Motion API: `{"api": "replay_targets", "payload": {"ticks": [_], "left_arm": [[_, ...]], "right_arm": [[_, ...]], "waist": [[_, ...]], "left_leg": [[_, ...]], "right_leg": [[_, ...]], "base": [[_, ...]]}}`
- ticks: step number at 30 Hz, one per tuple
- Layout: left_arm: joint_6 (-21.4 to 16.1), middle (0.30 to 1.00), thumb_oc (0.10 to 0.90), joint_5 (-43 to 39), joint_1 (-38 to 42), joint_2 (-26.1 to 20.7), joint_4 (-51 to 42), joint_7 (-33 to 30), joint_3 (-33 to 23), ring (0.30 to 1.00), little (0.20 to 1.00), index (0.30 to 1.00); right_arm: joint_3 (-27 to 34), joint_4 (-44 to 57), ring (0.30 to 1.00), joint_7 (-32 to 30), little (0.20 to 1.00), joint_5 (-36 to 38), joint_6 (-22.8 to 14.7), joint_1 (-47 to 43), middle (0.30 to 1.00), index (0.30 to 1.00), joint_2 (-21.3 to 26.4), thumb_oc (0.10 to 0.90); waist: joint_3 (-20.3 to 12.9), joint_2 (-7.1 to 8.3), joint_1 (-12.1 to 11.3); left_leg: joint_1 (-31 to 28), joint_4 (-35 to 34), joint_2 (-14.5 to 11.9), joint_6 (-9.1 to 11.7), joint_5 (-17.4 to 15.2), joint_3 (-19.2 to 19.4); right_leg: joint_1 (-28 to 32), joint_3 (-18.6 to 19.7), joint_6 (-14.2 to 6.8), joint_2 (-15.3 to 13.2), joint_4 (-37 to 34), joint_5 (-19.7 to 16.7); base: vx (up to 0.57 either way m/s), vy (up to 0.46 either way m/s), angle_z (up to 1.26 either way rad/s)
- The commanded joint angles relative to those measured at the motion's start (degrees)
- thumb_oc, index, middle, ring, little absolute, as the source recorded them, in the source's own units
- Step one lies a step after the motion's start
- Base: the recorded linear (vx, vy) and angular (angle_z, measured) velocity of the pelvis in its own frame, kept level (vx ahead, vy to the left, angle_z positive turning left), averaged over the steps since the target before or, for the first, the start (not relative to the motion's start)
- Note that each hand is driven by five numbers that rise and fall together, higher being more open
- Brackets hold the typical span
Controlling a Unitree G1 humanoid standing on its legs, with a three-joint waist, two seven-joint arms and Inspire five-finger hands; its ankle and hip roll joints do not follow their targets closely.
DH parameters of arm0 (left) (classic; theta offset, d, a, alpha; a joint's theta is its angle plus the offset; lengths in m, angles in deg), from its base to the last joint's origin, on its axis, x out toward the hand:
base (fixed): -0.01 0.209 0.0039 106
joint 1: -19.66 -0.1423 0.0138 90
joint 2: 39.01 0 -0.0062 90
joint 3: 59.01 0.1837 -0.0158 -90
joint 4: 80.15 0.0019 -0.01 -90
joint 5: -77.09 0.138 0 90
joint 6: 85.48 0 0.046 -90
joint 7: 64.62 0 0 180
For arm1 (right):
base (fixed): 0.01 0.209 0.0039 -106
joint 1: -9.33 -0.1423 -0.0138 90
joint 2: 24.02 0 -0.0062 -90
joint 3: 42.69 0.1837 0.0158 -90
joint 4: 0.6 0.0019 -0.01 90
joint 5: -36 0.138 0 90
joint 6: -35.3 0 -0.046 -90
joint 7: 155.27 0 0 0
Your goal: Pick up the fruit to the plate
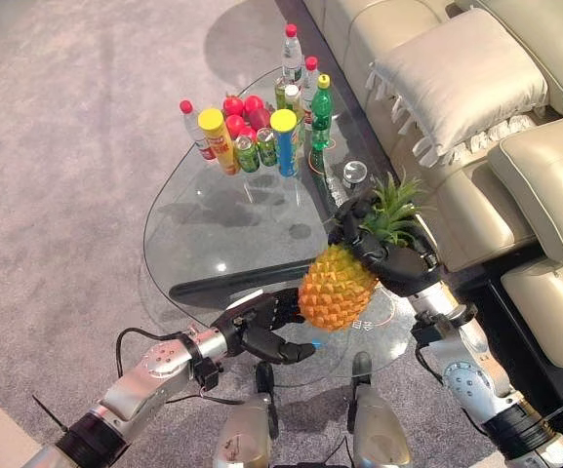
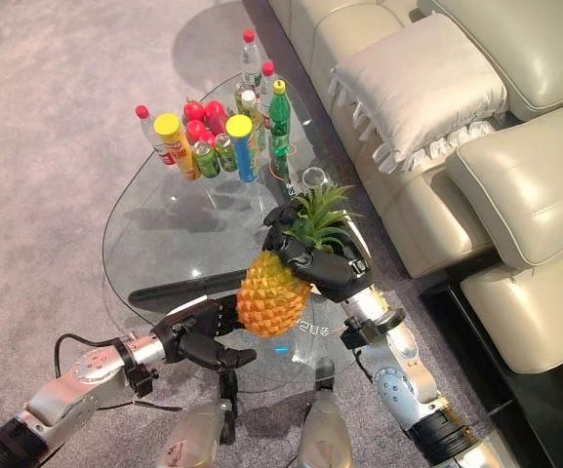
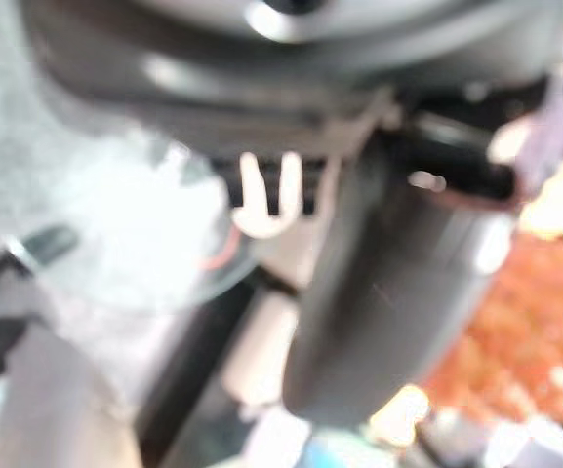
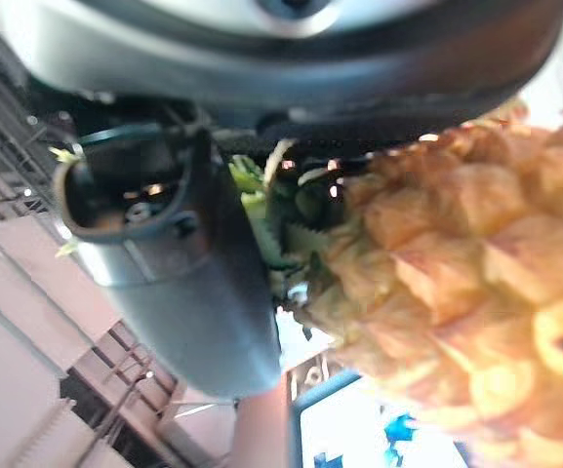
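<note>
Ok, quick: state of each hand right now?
Left hand: open, fingers beside the pineapple, holding nothing.
Right hand: shut on the pineapple near its crown.

The orange-yellow pineapple has a rough, knobbly, matt rind and stiff, spiky green leaves. The rounded clear glass table is smooth and glossy, catching bright reflections. The dark right hand and dark left hand look like smooth, faintly shiny plastic. The cream sofa looks like smooth leather with a soft sheen; its cream cushion has a fringed edge. The grey carpet is matt and finely textured. The clear bottles look like glossy plastic.
</note>
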State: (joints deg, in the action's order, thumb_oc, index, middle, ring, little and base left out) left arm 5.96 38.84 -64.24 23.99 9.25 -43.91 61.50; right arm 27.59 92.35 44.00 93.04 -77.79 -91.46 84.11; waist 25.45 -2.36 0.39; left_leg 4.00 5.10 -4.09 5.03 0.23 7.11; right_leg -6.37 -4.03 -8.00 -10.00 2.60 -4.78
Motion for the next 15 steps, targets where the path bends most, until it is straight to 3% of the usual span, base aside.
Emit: {"api": "replay_targets", "payload": {"ticks": [1, 5, 15], "left_arm": [[-5.4, 0.9, 0.8, 2.93, -2.6, 2.27, -2.4, 0.28, -3.14, 0.9, 0.9, 0.9], [-6.2, 0.9, 0.8, 3.91, -2.98, 2.95, 0.86, -2.41, -2.39, 0.9, 0.9, 0.9], [-9.42, 0.9, 0.8, 4.75, -2.6, 5.91, 9.04, -6.85, 1.07, 0.9, 0.9, 0.9]], "right_arm": [[5.17, 10.64, 0.3, -6.18, 0.2, -9.23, -8.44, -5.65, 0.3, 0.3, 1.12, 0.1], [7.2, 9.22, 0.3, -17.42, 0.2, -22.08, -8.82, -6.85, 0.3, 0.3, 4.04, 0.1], [7.99, 4.33, 0.3, -27.45, 0.2, -25.84, -8.74, -13.4, 0.3, 0.3, 3.37, 0.1]], "waist": [[-3.46, 1.91, 1.54], [-3.15, 1.83, 2.04], [-0.27, 1.13, 1.86]], "left_leg": [[3.52, 8.46, 7.39, -3.61, -6.95, -0.32], [3.74, 8.65, 7.28, -3.7, -6.99, -0.04], [6.59, 11.16, 7.64, -3.84, -7.41, -0.28]], "right_leg": [[2.14, -3.29, 2.12, 7.04, 4.41, 8.11], [1.71, -3.18, 2.09, 7.09, 4.81, 8.27], [-0.77, -3.1, 2.39, 7.04, 6.86, 8.67]], "base": [[0.0, 0.0, 0.0], [0.0, 0.0, 0.0], [-0.02, 0.012, -0.01]]}}
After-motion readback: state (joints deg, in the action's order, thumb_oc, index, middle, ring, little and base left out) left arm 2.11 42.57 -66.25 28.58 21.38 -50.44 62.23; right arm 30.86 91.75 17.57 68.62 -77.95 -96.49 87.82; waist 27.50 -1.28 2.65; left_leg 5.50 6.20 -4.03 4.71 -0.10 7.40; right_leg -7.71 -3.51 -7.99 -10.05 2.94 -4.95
